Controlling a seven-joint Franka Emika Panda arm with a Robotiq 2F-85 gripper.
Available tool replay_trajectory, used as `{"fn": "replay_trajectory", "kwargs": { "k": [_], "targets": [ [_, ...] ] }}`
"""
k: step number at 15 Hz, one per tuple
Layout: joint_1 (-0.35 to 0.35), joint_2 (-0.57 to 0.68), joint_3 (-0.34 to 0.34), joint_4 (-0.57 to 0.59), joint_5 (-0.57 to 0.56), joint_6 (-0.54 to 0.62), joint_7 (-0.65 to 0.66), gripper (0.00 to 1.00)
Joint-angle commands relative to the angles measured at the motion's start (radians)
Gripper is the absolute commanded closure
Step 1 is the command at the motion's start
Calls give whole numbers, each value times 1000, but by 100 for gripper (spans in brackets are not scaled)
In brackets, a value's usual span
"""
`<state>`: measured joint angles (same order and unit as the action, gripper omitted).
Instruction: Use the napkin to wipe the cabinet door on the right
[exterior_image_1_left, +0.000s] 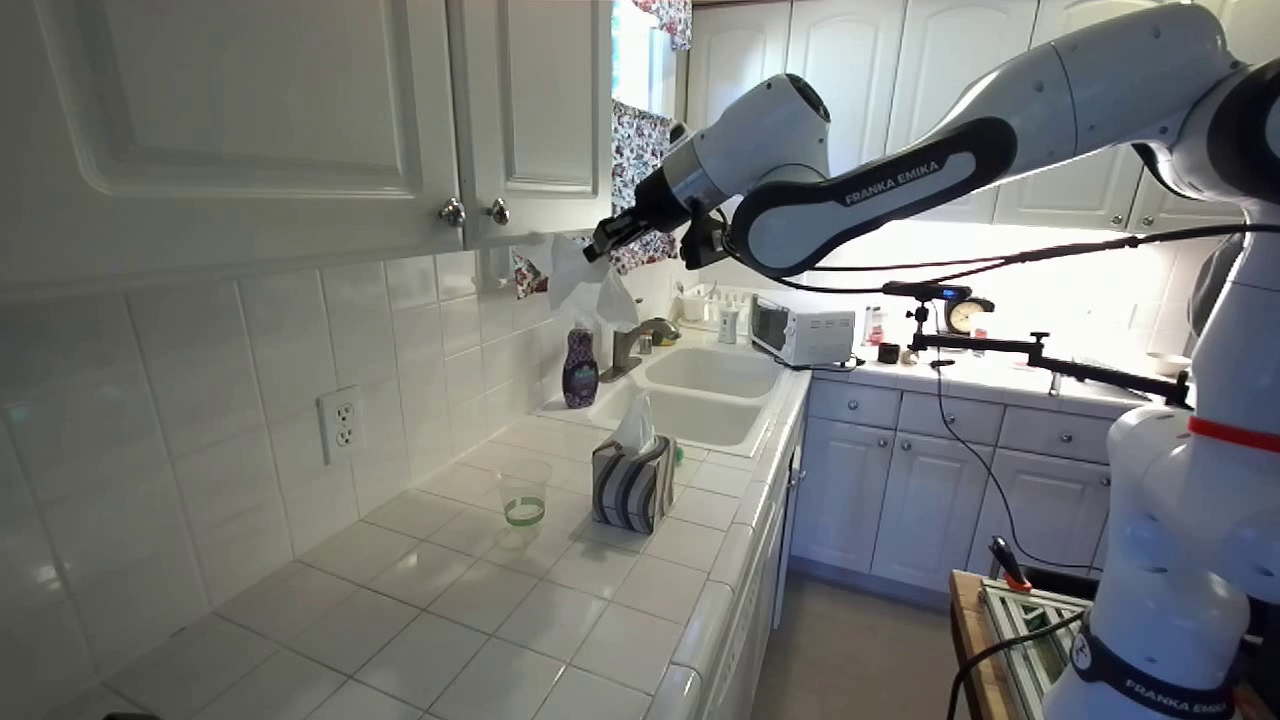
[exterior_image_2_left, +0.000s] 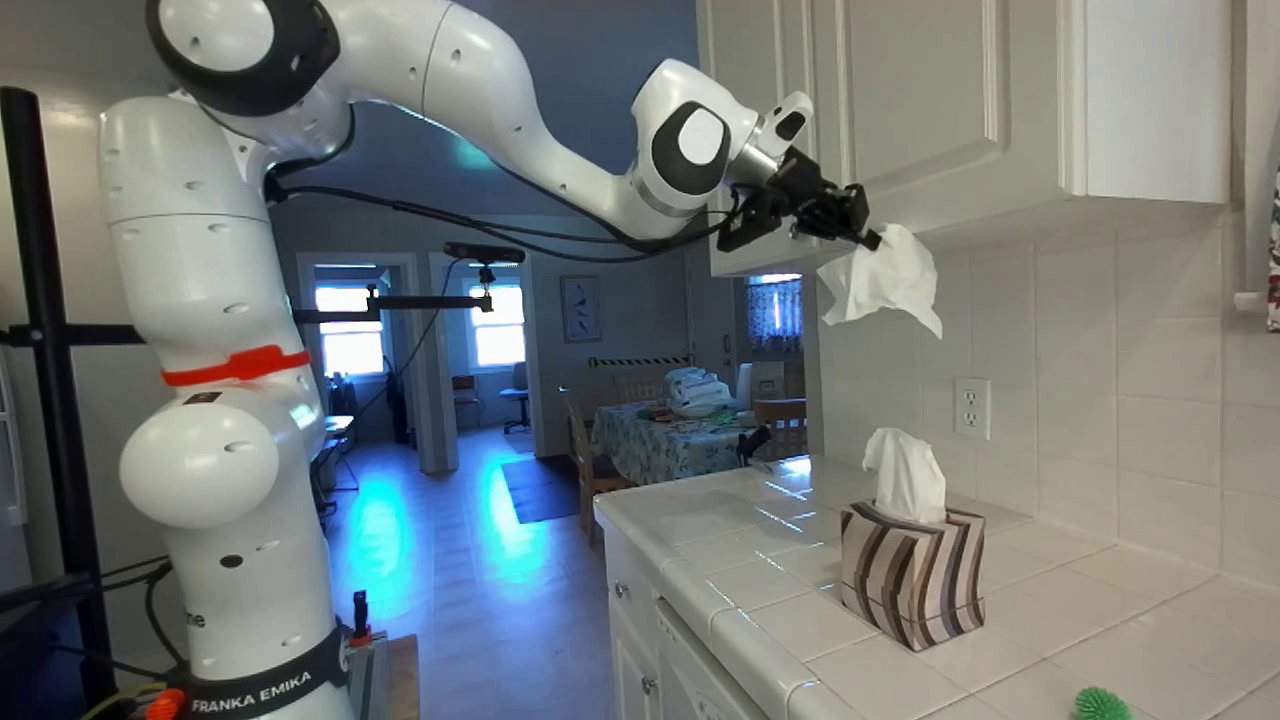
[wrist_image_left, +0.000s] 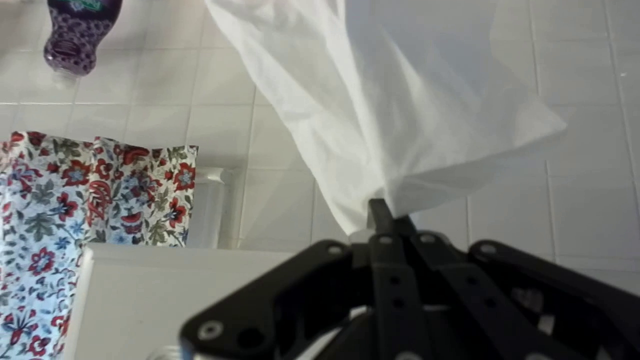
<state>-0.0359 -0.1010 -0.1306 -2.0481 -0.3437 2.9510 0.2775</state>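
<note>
My gripper (exterior_image_1_left: 597, 250) is shut on a white napkin (exterior_image_1_left: 590, 285), which hangs loosely from the fingertips. The napkin shows also in an exterior view (exterior_image_2_left: 885, 278) and in the wrist view (wrist_image_left: 370, 110), where it spreads out from the closed fingertips (wrist_image_left: 392, 222). The white upper cabinet has a right-hand door (exterior_image_1_left: 540, 100) with a round knob (exterior_image_1_left: 498, 211); this door also shows in an exterior view (exterior_image_2_left: 920, 90). The gripper (exterior_image_2_left: 870, 238) is near the door's lower edge. I cannot tell whether the napkin touches the cabinet.
A striped tissue box (exterior_image_1_left: 633, 485) stands on the tiled counter below, beside a clear cup (exterior_image_1_left: 524, 495). A purple soap bottle (exterior_image_1_left: 580, 370) stands by the sink (exterior_image_1_left: 765, 405) and faucet (exterior_image_1_left: 625, 350). A floral curtain (wrist_image_left: 100, 200) hangs past the cabinet's end. A green scrubber (exterior_image_2_left: 1100, 703) lies on the counter.
</note>
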Motion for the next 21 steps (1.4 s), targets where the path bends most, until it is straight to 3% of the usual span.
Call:
{"fn": "replay_trajectory", "kwargs": {
  "k": [1, 10, 21],
  "targets": [
    [-1, -12, -17, 14, 29, 19, -17, 100],
    [5, 25, -62, 69, 98, 91, -17, 100],
    [-4, 101, -109, 153, 195, 64, -12, 100]
  ]
}}
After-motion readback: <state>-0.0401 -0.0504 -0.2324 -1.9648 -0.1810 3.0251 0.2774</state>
